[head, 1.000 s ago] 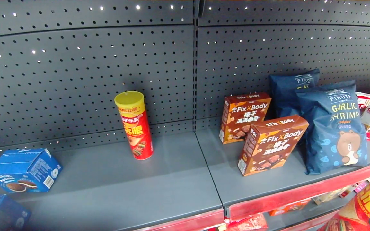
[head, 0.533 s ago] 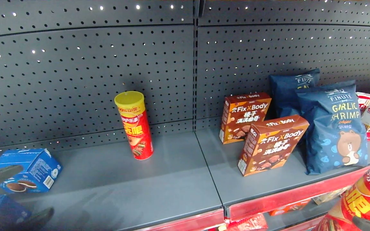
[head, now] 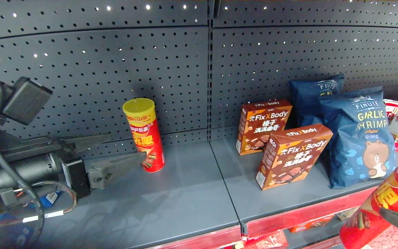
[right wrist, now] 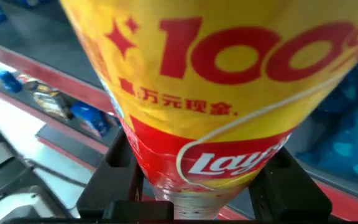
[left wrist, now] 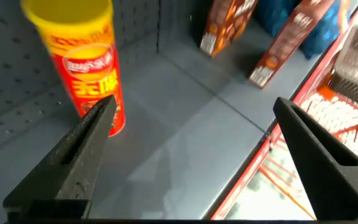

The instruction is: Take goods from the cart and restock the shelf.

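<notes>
The red and yellow chip can (head: 389,204) is not on the shelf (head: 185,193) yet; it hangs tilted in the air in front of the shelf's red edge, low on the robot's right side; the right end effector (right wrist: 194,186) pinches it, one finger on each side.

Another can (head: 144,135) of the same kind stands upright near the shelf's back wall; there is bare room around it, so I think the held can belongs beside it.

The left end effector (head: 128,145) is spread wide and holds nothing; it is just beside the standing can; I cannot tell if one finger touches it.

Brown boxes (head: 292,155) and blue bags (head: 358,138) stand further right; so some goods are in place, and this can has yet to be set down.
</notes>
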You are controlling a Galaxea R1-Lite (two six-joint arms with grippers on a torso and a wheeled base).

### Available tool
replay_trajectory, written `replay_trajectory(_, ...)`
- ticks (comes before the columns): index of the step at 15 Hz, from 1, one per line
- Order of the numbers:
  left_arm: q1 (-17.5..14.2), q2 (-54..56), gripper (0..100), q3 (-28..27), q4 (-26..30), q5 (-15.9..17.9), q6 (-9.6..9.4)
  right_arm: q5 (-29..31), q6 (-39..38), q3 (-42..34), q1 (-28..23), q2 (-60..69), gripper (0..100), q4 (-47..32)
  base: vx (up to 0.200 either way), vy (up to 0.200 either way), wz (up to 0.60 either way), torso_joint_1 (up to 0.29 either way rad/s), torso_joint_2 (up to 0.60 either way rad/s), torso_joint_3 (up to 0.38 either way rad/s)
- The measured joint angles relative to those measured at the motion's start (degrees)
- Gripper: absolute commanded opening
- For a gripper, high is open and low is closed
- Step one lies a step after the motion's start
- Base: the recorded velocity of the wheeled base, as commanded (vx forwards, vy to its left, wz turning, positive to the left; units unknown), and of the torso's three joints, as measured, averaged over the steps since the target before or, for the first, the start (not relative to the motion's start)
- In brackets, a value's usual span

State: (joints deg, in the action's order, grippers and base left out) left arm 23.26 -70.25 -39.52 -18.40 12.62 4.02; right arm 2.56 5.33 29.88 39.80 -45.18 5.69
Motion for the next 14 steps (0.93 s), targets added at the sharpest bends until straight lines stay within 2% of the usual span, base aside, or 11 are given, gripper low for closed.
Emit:
replay_trajectory(2,0.0,-1.8,100,-0.3,0.0,-0.1,-0.04,-1.0,0.0,-0.5,0.2,0.1,0,-0.1,0.000,0.000,0.60,0.002,0.00,0.000)
replay_trajectory(7,0.0,-2.6,100,2.1,0.0,-0.3,-0.26,-2.4,0.0,-0.5,0.0,-0.5,0,-0.1,0.000,0.000,0.00,0.000,0.00,0.000)
replay_trajectory(10,-1.7,-1.9,100,5.5,-0.2,0.0,-2.44,-2.2,0.1,-0.2,0.0,-1.2,0,0.1,0.000,0.000,0.00,0.000,0.00,0.000)
replay_trajectory(11,-3.0,-2.0,100,6.6,-0.8,0.4,-4.34,-2.3,0.1,-0.5,0.0,-1.3,0,0.0,0.000,0.000,0.00,0.000,0.00,0.000)
replay_trajectory(12,-5.2,-2.6,100,7.8,-2.9,2.2,-5.90,-2.3,0.1,-0.7,0.0,-1.5,0,-0.2,0.000,0.000,0.00,0.000,0.00,0.000)
replay_trajectory(14,-9.7,-4.9,100,10.2,-12.2,8.5,-7.17,-2.4,0.1,-1.1,0.0,-1.6,0,0.1,0.000,0.000,0.00,0.000,0.00,0.000)
